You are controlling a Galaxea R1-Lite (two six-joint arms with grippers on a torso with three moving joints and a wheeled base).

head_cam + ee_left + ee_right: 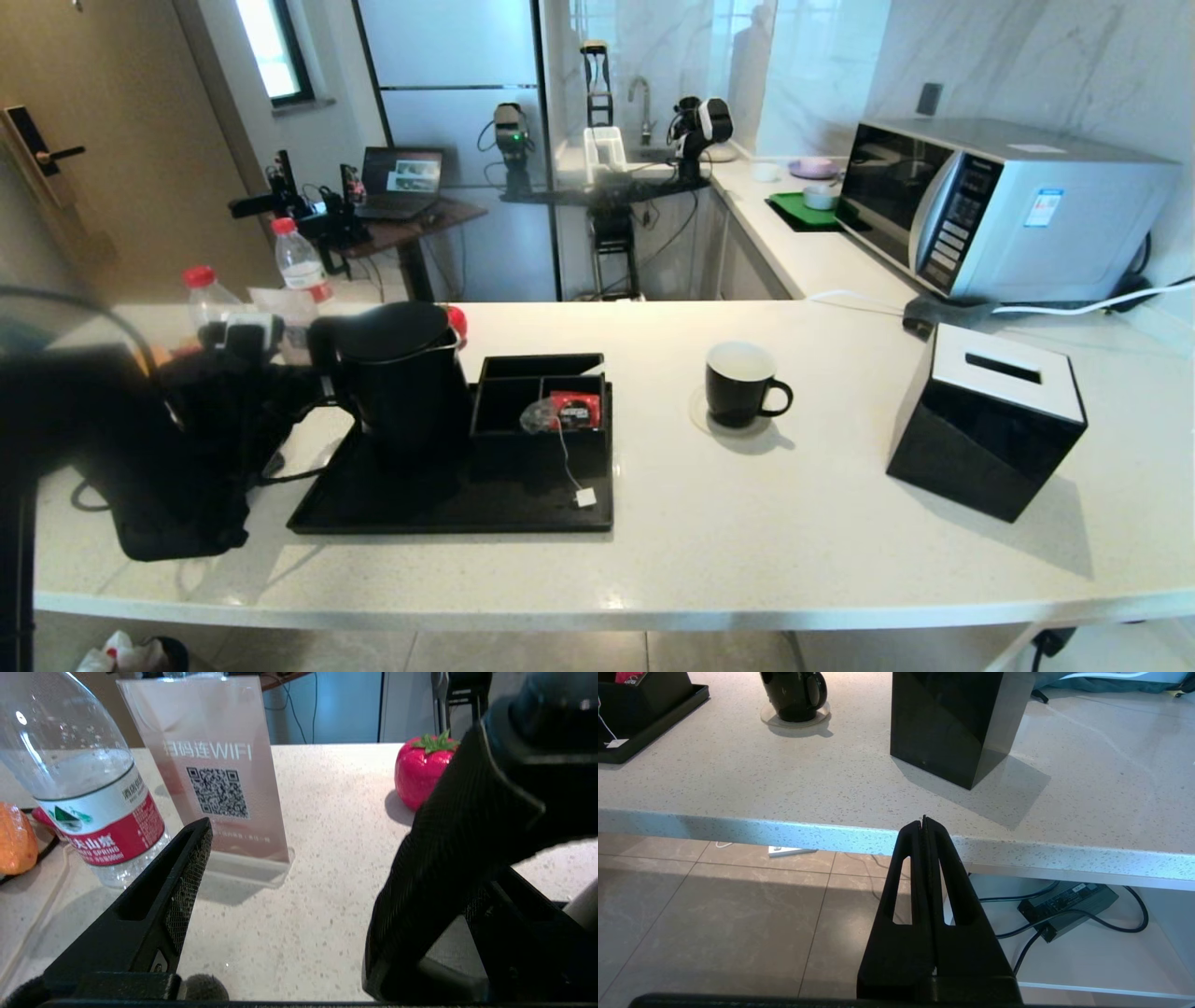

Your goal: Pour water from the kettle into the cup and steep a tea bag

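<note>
Kitchen, hotel-suite type: stone bench (pixel 747 523), microwave (pixel 999 215), sink tap (pixel 642 98), WiFi QR sign (pixel 215 765), tea tray (pixel 448 495) with kettle (pixel 401 378).

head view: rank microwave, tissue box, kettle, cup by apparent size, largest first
1. microwave, largest even though it stands farthest back.
2. tissue box and kettle: look about alike, and the box is nearer the camera, so no ranking between them.
3. cup, clearly smallest.

We see bright daylight from the far window (pixel 271 47), leaving a glossy sheen on the pale surface (pixel 747 523). The tissue box (pixel 990 420) casts a soft shadow toward us. The left arm (pixel 112 448) looms dark and blurred.
</note>
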